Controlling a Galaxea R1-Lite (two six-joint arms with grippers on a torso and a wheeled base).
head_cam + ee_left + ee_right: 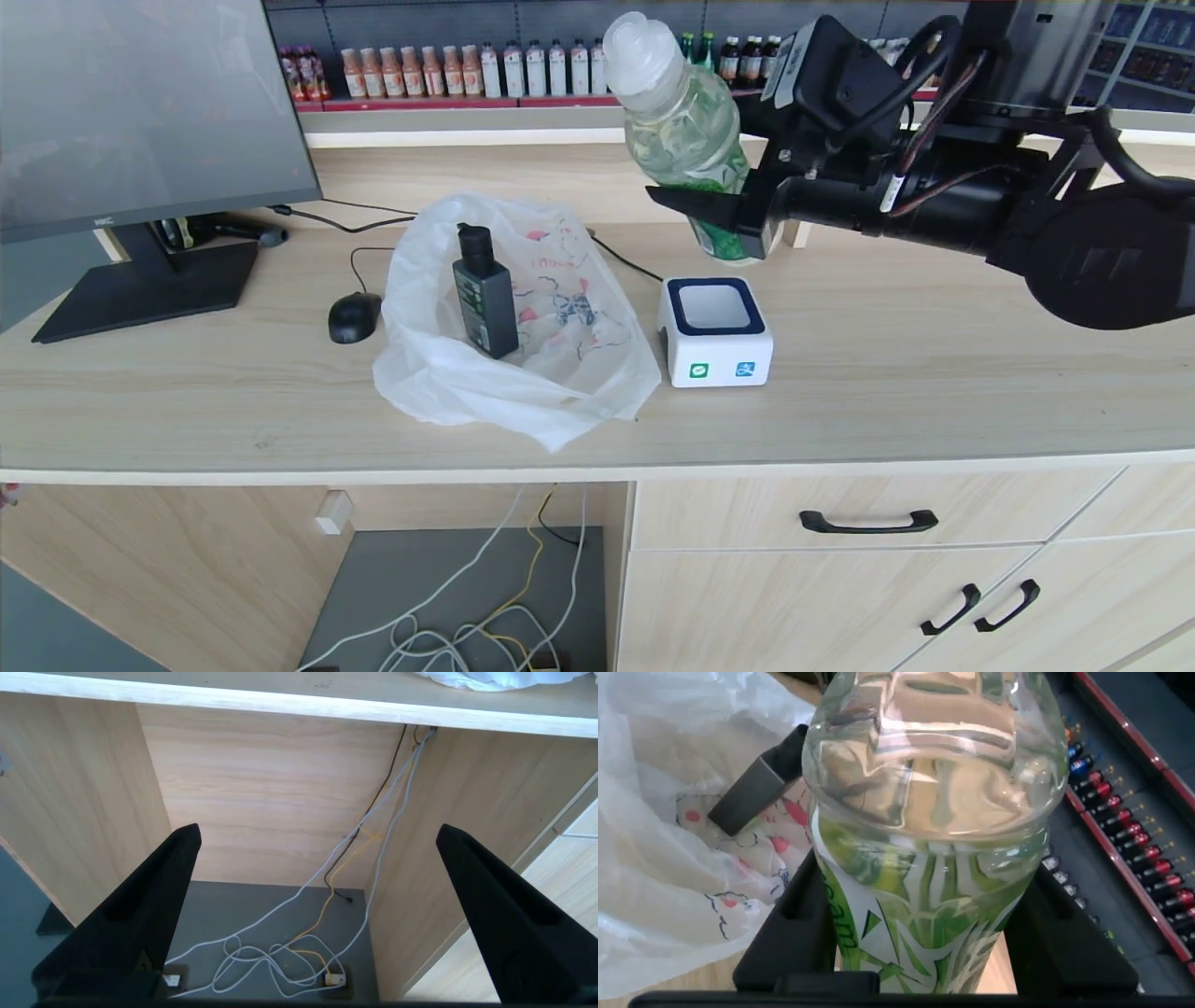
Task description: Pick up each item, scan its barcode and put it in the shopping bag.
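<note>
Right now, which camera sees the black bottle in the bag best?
The head view: the black bottle stands whole in the shopping bag. The right wrist view catches just a dark part of it past the green drink bottle. The left wrist view looks under the counter at cables.

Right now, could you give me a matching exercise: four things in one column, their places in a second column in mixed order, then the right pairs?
1. clear bottle
2. dark bottle
3. white scanner box
4. mouse

A. inside the shopping bag
B. on the counter, between monitor stand and bag
C. held in the right pincer
D. on the counter, right of the bag

Pairs: 1-C, 2-A, 3-D, 4-B
</note>
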